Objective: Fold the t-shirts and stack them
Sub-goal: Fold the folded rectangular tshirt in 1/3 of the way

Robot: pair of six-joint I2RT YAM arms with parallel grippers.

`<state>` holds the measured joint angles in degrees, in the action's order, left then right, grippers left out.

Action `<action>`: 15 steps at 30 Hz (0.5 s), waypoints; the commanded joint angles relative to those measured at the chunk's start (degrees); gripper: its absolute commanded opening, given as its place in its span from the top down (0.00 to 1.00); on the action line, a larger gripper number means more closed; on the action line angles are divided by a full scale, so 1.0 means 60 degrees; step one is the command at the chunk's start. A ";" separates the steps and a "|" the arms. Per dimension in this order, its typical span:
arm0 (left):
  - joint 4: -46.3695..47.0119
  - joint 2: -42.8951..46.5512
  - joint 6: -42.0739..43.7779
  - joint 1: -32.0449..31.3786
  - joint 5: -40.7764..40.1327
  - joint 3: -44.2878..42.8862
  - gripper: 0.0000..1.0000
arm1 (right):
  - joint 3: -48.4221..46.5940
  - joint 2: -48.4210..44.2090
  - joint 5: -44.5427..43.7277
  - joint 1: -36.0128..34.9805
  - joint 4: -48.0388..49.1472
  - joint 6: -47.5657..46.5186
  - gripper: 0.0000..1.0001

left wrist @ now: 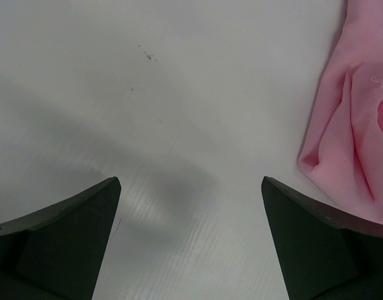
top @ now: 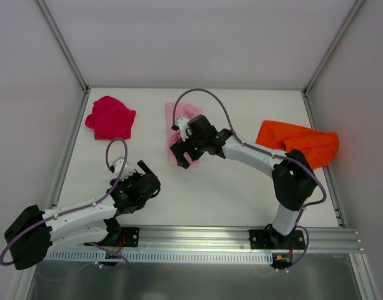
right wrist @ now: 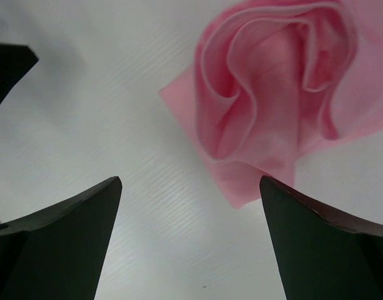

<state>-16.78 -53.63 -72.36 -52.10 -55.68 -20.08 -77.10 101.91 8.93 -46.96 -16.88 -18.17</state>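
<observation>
White bench top (top: 241, 194) is sitting inside a pale-walled enclosure, with a metal rail (top: 197, 234) running along its near edge where both arm bases are bolted.

The left arm (top: 79, 215) is stretching low from the near left corner toward the middle of the bench. The left gripper (top: 151, 179) is hovering over white surface, just short of the pink cloth. Its jaws are standing wide apart and holding nothing. In the left wrist view its two dark fingers (left wrist: 72, 240) are framing the bench surface.

The right arm (top: 260, 156) is rising from the near right side, bending at the elbow and reaching leftward across the bench. The right gripper (top: 180, 156) is pointing down at the near end of the light pink t-shirt (top: 182, 115). Its jaws are also spread wide, gripping nothing.

The pink t-shirt is lying mid-bench toward the far edge. It is loosely bunched into rounded folds, with one flat corner poking out. The crimson t-shirt (top: 110, 117) is lying crumpled near the far left corner. The orange t-shirt (top: 297, 140) is lying at the right edge and spilling past it. All three are well apart.

A purple cable (top: 207, 95) is looping above the right arm.
</observation>
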 commanded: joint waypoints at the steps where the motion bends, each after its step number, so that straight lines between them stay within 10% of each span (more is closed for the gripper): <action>1: 0.0073 0.0031 -0.0112 -0.0033 -0.0168 0.0094 0.01 | 0.0500 -0.0593 0.2464 0.0209 0.0308 0.0524 0.00; 8: -0.0368 0.0544 -0.0377 -0.0033 -0.0417 0.0313 0.01 | 0.0560 -0.0550 0.4370 0.0560 0.0456 0.0627 0.00; 15: -0.0222 0.0325 -0.0348 -0.0033 -0.0403 0.0314 0.01 | -0.0435 0.0841 0.3171 0.0590 -0.0218 0.0203 0.00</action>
<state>-18.28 -50.94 -73.12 -52.10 -55.99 -18.41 -76.36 104.14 29.26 -43.66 -16.73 -15.70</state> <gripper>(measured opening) 0.989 0.994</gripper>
